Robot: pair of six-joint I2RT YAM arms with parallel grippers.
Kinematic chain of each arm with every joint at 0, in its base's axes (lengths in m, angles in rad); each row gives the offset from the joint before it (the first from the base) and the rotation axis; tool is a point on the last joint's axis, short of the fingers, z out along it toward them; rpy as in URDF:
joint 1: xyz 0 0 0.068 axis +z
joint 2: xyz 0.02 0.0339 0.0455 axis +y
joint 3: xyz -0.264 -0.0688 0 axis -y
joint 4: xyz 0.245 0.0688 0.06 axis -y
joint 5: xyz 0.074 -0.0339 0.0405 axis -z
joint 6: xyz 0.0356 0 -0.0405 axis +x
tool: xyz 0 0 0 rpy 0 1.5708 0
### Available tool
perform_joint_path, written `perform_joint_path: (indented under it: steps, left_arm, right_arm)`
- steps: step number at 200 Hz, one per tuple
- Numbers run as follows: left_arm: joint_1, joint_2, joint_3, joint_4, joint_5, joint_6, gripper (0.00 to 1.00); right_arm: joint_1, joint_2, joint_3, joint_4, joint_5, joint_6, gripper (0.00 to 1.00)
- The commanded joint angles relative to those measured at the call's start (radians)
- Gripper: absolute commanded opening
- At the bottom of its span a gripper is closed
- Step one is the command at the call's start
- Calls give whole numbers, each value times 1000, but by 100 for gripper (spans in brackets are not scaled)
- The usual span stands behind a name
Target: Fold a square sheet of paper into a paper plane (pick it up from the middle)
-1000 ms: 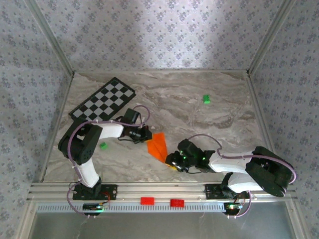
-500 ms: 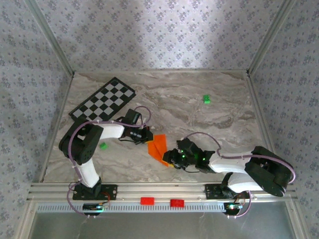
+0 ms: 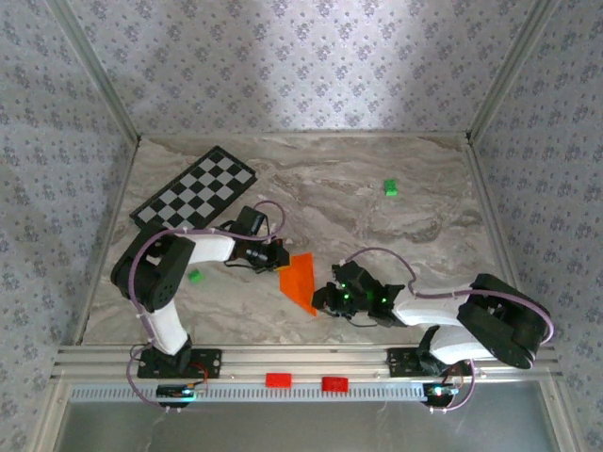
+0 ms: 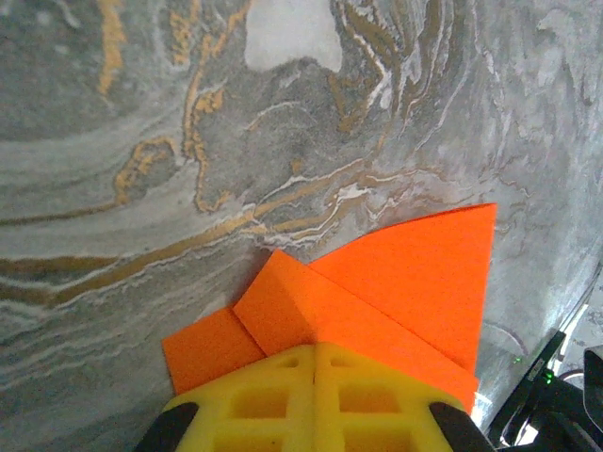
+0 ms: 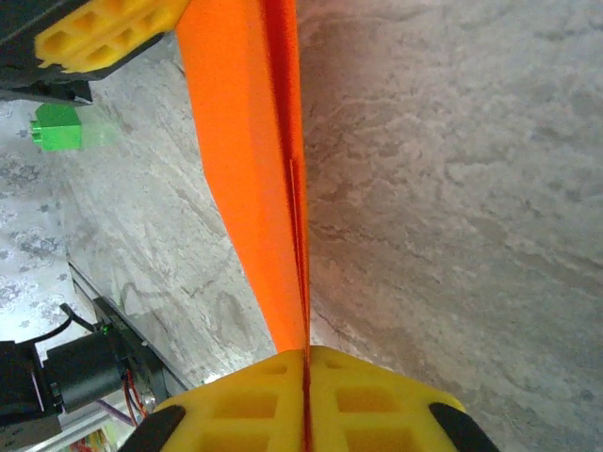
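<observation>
The paper [image 3: 300, 281] is bright orange, plain and folded into a wedge that narrows toward the near edge of the table [image 3: 377, 235]. It spans the gap between the two claws. The left claw [image 3: 280, 257] is clenched on its wide far-left end. The right claw [image 3: 321, 301] is clenched on its narrow near tip.

In the left wrist view the paper [image 4: 396, 282] fans out ahead of the left claw [image 4: 314, 377]. Its yellow fingers are pressed together over several layers, and one small folded flap lies across the top, just ahead of the fingertips.

In the right wrist view the paper [image 5: 250, 160] runs edge-on, straight away from the right claw [image 5: 306, 377]. A thin orange line is pinched between the two yellow fingers. At the paper's far end the left claw [image 5: 104, 28] grips it. Whether the lower edge touches the table I cannot tell.

A green block [image 3: 195, 276] lies on the table behind the left claw, beside that arm, well apart from the paper; the right wrist view shows it [image 5: 58, 127] left of the paper. A second green block [image 3: 390, 187] sits far beyond the right claw. A checkered board [image 3: 195, 195] lies flat beyond the left claw, toward the far-left corner. Two red pieces [image 3: 278, 380] sit on the rail near the arm bases.
</observation>
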Motion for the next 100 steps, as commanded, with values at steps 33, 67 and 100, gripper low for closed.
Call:
perform_joint_path:
  steps: [33, 67, 100]
  left_arm:
    - [-7, -236, 13, -77, -62, -26, 23]
    - [-7, -422, -21, -128, -127, -38, 25]
    - [-5, -642, -102, -209, -239, -44, 27]
  right_arm:
    - [18, -39, 7, -71, 31, -254, 4]
    - [43, -130, 67, -232, 116, -434, 3]
    - [64, -197, 197, -520, 323, -547, 1]
